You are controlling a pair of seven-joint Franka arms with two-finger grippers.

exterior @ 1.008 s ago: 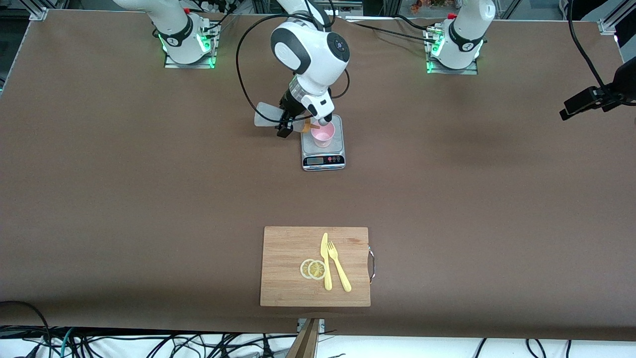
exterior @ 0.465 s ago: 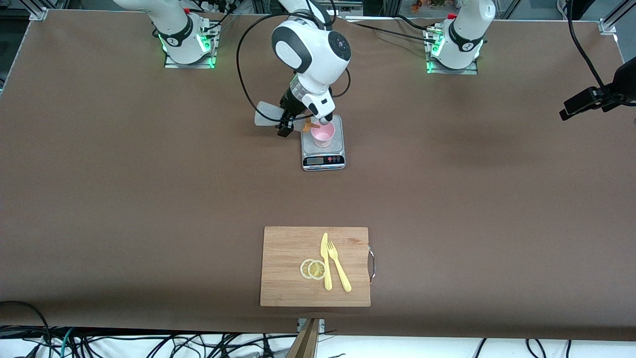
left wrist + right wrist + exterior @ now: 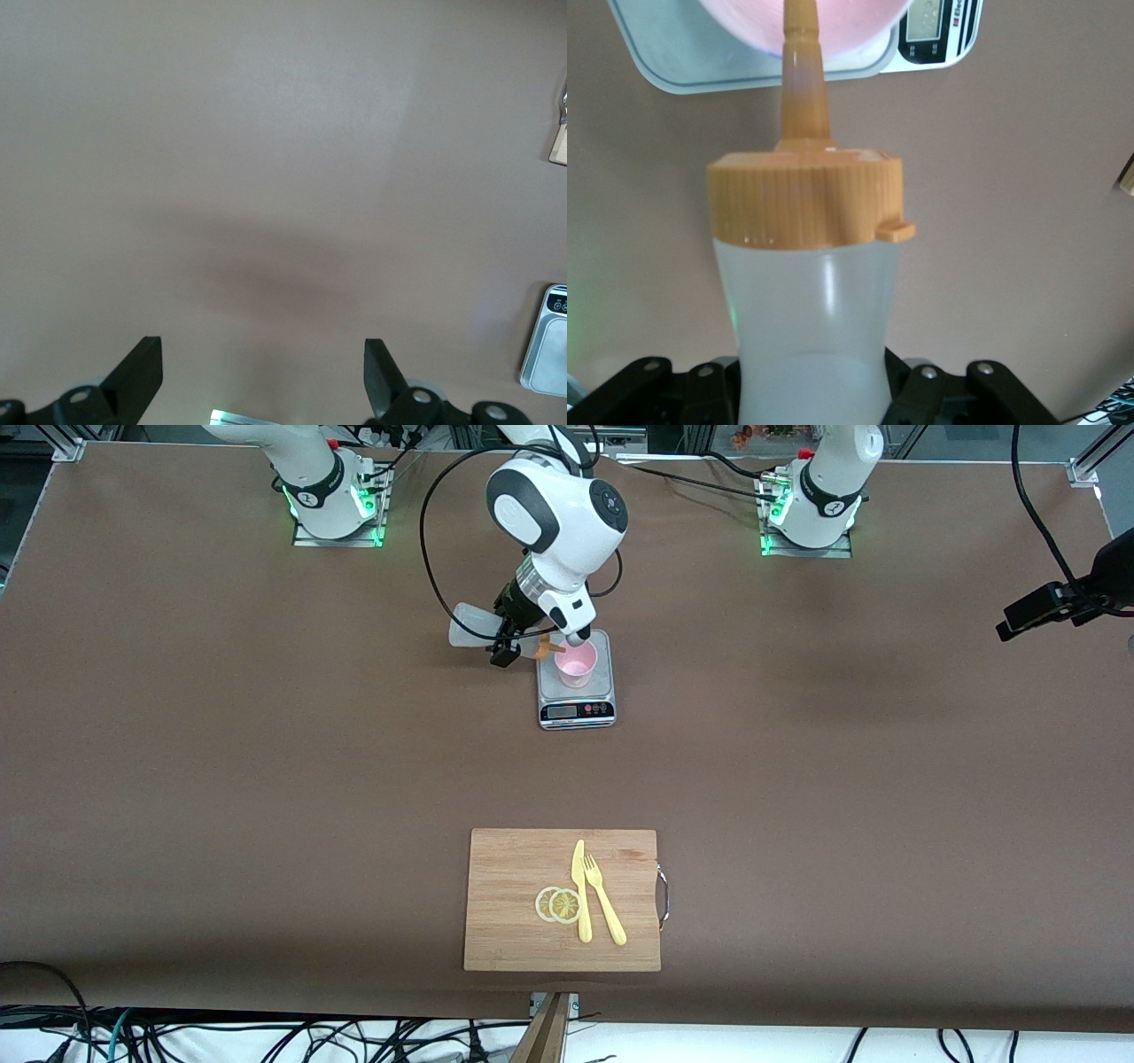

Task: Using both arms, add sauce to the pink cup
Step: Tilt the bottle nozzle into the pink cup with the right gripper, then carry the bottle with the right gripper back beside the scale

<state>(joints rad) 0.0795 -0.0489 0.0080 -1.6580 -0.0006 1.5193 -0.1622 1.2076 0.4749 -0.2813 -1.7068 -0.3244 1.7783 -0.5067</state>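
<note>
My right gripper [image 3: 508,640] is shut on the sauce bottle [image 3: 464,624], a translucent whitish squeeze bottle with an orange cap [image 3: 539,647]. The bottle lies tipped on its side, with its nozzle over the rim of the pink cup [image 3: 576,664]. The cup stands on a small silver scale [image 3: 576,701]. In the right wrist view the bottle [image 3: 808,310] fills the space between the fingers of my right gripper [image 3: 813,394], and its orange nozzle [image 3: 803,80] points into the cup [image 3: 735,19]. My left gripper [image 3: 261,376] is open and empty, high over bare table.
A wooden cutting board [image 3: 505,948] lies near the front camera with a yellow knife [image 3: 580,890], a fork [image 3: 604,911] and lemon slices [image 3: 557,904]. A black gripper hangs at the left arm's end. The scale shows at the edge of the left wrist view [image 3: 549,350].
My right arm has shifted slightly and the bottle's base has risen a little, and the nozzle with it. The left arm has not visibly moved.
</note>
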